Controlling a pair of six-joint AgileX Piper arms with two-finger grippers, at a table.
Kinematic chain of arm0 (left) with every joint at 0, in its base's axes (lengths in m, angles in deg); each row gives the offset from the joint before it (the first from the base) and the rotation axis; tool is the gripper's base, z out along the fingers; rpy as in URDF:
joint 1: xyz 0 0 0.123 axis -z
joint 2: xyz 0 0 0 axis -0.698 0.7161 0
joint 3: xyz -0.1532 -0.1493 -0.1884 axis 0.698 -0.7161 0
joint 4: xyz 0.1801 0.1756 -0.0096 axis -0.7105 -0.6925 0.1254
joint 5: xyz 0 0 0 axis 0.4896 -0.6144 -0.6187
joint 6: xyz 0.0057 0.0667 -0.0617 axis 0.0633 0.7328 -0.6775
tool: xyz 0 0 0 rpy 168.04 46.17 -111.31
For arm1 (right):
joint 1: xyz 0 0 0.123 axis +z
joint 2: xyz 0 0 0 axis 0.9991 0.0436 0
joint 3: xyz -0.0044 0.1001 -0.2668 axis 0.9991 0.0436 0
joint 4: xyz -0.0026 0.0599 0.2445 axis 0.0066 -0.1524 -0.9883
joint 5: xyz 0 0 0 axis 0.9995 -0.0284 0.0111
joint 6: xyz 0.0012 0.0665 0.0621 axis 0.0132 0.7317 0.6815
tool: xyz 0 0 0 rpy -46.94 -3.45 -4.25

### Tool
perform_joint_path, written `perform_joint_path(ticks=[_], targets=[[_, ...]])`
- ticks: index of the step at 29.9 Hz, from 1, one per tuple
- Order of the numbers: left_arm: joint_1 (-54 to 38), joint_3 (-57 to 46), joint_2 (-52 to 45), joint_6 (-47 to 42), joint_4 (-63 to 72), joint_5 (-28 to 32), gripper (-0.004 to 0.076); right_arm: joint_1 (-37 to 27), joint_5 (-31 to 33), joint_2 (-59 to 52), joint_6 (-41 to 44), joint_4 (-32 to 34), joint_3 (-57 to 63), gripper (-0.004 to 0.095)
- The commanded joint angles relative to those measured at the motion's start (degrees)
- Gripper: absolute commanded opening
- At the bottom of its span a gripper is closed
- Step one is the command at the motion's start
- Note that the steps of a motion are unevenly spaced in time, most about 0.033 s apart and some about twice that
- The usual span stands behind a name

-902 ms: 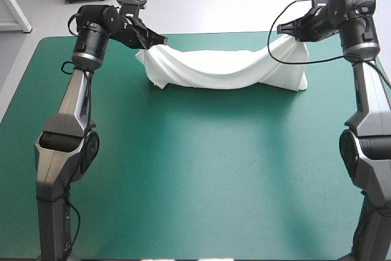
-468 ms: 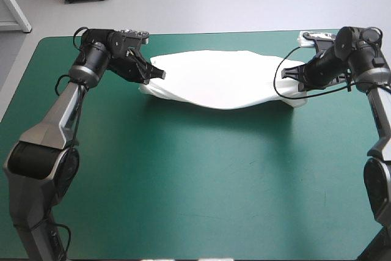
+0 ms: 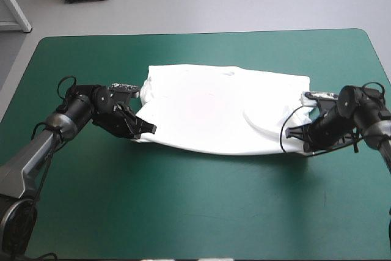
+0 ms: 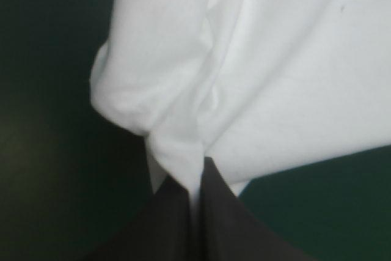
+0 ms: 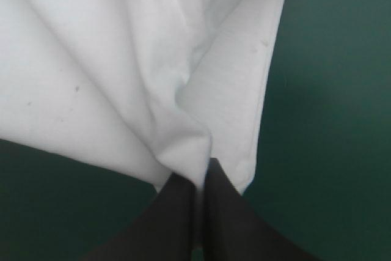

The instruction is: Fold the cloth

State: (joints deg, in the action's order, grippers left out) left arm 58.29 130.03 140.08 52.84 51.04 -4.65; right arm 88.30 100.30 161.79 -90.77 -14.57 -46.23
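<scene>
At both ends of the T-shirt [image 3: 220, 111], left pincer [image 3: 149, 130] and right pincer [image 3: 288, 132] nip, apparently, its corners.

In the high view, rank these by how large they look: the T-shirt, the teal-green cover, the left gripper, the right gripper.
1. teal-green cover
2. T-shirt
3. left gripper and right gripper: they look alike, so no order between them.

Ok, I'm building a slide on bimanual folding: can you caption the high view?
Left gripper and right gripper pinch the near corners of the white T-shirt spread on the teal-green table.
</scene>
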Motion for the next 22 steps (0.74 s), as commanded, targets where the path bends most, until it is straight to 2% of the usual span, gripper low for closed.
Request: perform_joint_path(ticks=[1,10,17,22], targets=[[0.2,-4.4,-5.2,1.4,3.5,2.0,-0.0022,-0.5,-2.4,-5.4,-0.9,-0.3,6.1,-0.0017],[2.0,-18.3,-9.4,4.4,10.8,3.1,-0.0022,-0.5,-3.0,-11.5,-1.6,1.2,18.3,-0.0016],[4.1,-20.2,-10.7,4.0,11.7,4.4,-0.0022,-0.5,-2.9,-13.1,-0.9,2.7,20.1,-0.0017],[4.1,-20.1,-10.7,3.7,11.8,3.0,-0.0022,-0.5,-1.4,-13.2,-0.3,2.7,19.9,-0.0013]])
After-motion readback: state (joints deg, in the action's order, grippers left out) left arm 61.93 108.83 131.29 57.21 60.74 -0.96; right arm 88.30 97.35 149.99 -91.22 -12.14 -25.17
